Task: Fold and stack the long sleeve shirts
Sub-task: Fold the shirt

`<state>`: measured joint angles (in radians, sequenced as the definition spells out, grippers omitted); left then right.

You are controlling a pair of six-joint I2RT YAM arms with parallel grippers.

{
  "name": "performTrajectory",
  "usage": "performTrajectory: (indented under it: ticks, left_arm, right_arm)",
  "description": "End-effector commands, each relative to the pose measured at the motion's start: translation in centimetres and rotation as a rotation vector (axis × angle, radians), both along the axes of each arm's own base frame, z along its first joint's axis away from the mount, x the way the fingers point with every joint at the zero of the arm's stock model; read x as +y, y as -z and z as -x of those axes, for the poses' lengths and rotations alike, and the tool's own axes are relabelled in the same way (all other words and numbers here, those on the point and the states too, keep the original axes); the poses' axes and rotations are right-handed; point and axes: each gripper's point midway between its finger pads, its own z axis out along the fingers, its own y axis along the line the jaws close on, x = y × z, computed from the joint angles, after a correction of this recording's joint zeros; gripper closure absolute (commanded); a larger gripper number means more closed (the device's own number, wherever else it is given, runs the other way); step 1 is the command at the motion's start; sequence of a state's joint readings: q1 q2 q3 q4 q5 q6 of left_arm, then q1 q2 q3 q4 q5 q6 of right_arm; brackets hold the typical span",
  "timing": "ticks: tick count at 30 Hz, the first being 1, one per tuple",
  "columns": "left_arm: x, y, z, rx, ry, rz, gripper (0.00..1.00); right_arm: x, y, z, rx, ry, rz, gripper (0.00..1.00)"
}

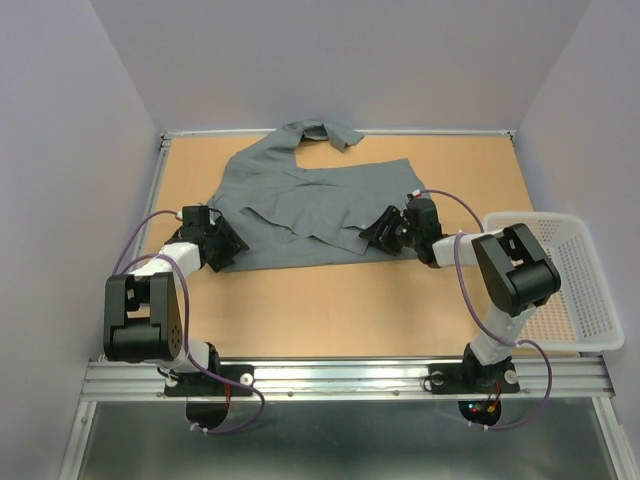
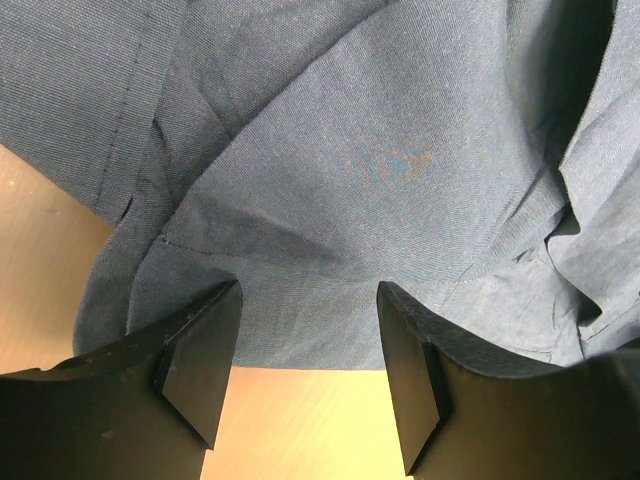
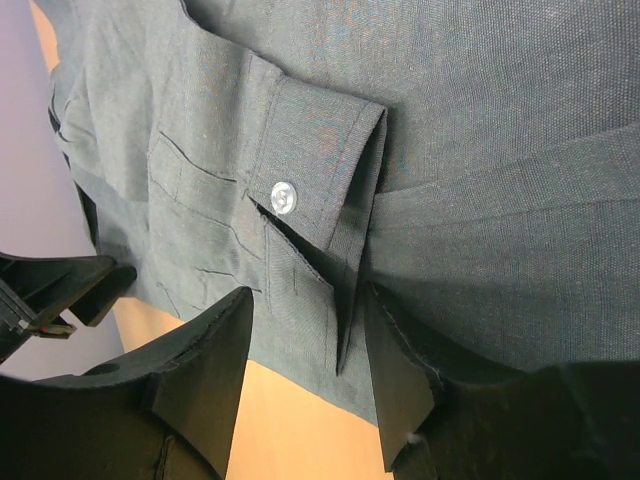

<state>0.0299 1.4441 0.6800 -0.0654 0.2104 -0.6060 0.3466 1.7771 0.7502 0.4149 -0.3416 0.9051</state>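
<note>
One grey long sleeve shirt (image 1: 300, 205) lies spread and partly folded at the back middle of the table, collar end toward the left. My left gripper (image 1: 224, 246) is at its near left corner. In the left wrist view that gripper (image 2: 308, 295) stands open, its fingers (image 2: 200, 350) low over the table with the shirt (image 2: 380, 150) edge just reaching between the tips. My right gripper (image 1: 378, 233) is at the near right edge. It (image 3: 308, 300) is open too, astride a buttoned cuff (image 3: 320, 170) whose corner hangs between the jaws.
A white mesh basket (image 1: 590, 290) stands at the table's right edge, beside the right arm. Low rails border the wooden table (image 1: 330, 310), and pale walls close in on both sides and the back.
</note>
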Motion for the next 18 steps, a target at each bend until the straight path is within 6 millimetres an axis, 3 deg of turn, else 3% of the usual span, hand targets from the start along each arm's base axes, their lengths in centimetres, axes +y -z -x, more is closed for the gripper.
performTrajectory:
  ticks: [1, 18]
  left_arm:
    - [0.46, 1.09, 1.82, 0.072, 0.008, -0.027, 0.32]
    - [0.62, 0.98, 2.26, 0.067, -0.001, -0.035, 0.32]
  right_arm:
    - [-0.14, 1.29, 0.77, 0.004, -0.017, 0.012, 0.46]
    - [-0.44, 1.78, 0.1, -0.003, 0.02, 0.019, 0.53]
